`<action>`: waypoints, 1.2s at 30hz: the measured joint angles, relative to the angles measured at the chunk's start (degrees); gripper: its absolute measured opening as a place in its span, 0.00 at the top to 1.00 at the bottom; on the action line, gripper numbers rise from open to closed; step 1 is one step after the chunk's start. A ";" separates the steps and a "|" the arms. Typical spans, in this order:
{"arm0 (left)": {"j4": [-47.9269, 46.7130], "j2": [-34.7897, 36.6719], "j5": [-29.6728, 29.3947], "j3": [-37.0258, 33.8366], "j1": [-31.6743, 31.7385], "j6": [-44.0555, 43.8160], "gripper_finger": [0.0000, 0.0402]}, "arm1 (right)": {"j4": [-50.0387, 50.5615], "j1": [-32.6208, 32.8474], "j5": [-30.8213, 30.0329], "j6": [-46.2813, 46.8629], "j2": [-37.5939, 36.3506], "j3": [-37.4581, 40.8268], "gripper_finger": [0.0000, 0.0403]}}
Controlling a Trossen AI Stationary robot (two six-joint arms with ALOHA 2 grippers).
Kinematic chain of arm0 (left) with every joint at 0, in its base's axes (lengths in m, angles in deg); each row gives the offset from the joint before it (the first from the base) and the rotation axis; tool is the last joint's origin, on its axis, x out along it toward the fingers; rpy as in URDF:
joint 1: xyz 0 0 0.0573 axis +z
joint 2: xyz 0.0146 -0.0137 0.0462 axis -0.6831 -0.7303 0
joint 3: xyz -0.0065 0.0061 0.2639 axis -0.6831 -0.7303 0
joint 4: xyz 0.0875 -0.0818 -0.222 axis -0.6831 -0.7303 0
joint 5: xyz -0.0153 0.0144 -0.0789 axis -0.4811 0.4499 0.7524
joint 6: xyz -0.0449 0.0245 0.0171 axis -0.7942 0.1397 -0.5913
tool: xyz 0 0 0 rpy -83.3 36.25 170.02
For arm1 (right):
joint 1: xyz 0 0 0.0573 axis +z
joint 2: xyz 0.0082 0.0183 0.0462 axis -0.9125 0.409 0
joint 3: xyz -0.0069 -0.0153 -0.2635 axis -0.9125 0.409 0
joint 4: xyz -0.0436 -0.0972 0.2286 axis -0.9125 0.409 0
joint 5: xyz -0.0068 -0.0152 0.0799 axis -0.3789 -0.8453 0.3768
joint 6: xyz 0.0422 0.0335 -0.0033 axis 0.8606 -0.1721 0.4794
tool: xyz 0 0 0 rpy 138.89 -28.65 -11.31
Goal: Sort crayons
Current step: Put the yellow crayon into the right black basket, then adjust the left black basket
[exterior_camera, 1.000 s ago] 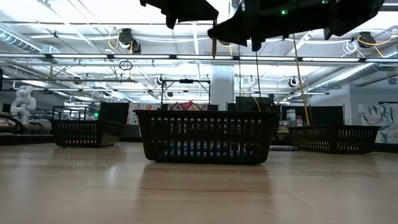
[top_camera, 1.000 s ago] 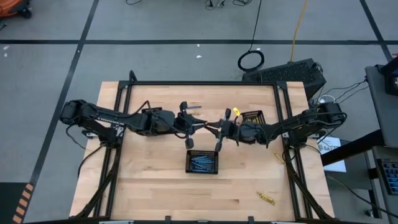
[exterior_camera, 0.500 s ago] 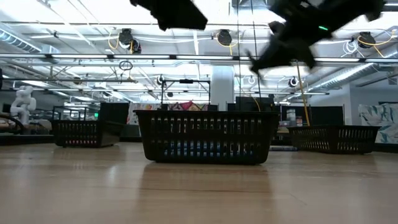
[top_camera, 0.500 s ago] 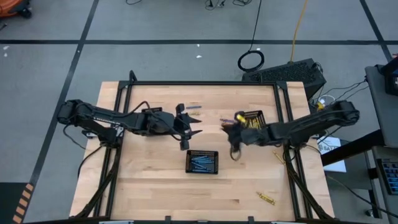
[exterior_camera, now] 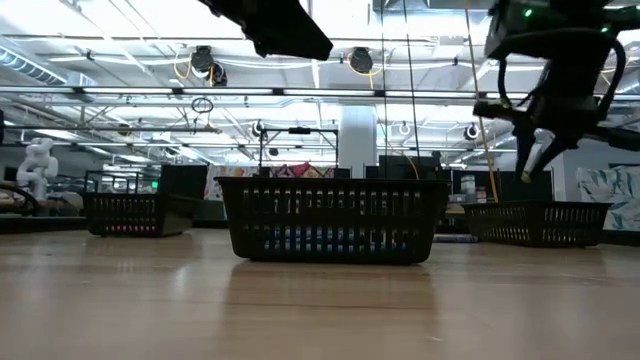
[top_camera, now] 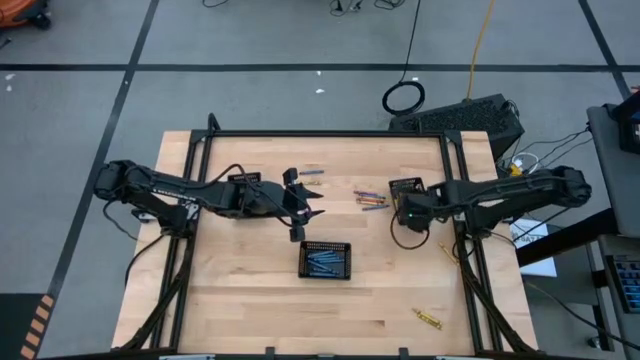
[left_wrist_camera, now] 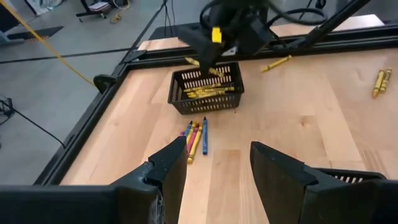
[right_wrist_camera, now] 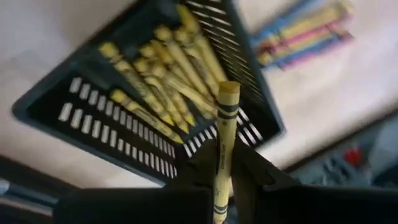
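Note:
My right gripper (top_camera: 398, 207) hangs over the black tray of yellow crayons (top_camera: 406, 189) at the table's right, shut on one yellow crayon (right_wrist_camera: 227, 106). That tray (right_wrist_camera: 149, 93) lies right below the crayon's free end. A small bunch of mixed-colour crayons (top_camera: 372, 198) lies flat on the wood just left of that tray. My left gripper (top_camera: 308, 212) hovers open over the middle of the table with nothing between its fingers (left_wrist_camera: 174, 168). A second black tray (top_camera: 326, 260) with blue crayons stands nearer the front edge. My right gripper pinches the yellow crayon between its two fingers at the crayon's rear part (right_wrist_camera: 220, 174). The crayon lies along the fingers and sticks out past their tips. The fingers slant down toward the tray, and the crayon is lifted clear above the yellow crayons in it.
Two crayons (top_camera: 312, 172) lie near the far edge. Loose yellow crayons lie at the near right (top_camera: 428, 319) and by the right rail (top_camera: 450, 252). In the low view a third black tray (exterior_camera: 135, 213) stands far left. Bare wood fills the front of the table.
My right gripper has left the meeting point at the table's middle and gone toward the right edge with the yellow crayon, tipping to point down over the yellow tray. My left gripper has opened and stayed near the middle.

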 joint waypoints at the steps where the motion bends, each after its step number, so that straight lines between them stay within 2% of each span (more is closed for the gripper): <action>1: 0.00 0.00 0.00 0.00 0.00 0.00 0.55 | -0.02 -1.02 0.97 -2.53 0.74 0.00 0.97; 9: -0.77 0.00 -0.02 0.00 0.00 0.00 0.55 | 0.44 -6.02 1.35 -15.68 7.12 0.00 0.95; 15: -0.73 0.00 -0.04 0.00 0.00 -0.02 0.55 | 0.23 -7.86 4.03 -13.82 9.78 0.00 0.89; 19: -0.81 0.00 -0.04 0.00 -0.06 -0.02 0.55 | -1.60 -8.23 3.85 -7.91 10.55 0.01 0.80; 24: -0.96 0.00 -0.04 0.00 -0.15 -0.02 0.55 | -5.32 -8.16 1.86 -9.68 10.54 0.02 0.65; 28: -0.98 0.00 -0.04 0.00 -0.28 -0.09 0.55 | -7.11 -6.92 -7.14 -10.33 10.55 -1.62 0.54; 30: -0.98 0.00 -0.07 0.00 -0.37 -0.19 0.55 | -7.18 -6.25 -10.99 -3.84 10.54 -4.16 0.51; 33: -1.78 0.00 -0.07 0.00 -0.49 -0.21 0.55 | -7.85 -5.74 -12.91 18.11 10.54 -9.09 0.50; 35: -3.58 0.00 -0.34 0.02 -0.78 -0.21 0.55 | -11.96 -5.88 -9.18 36.81 10.50 -12.46 0.51; 36: -4.62 0.00 -0.74 0.02 -0.96 -0.22 0.55 | -15.43 -6.15 -4.48 45.60 10.44 -13.80 0.51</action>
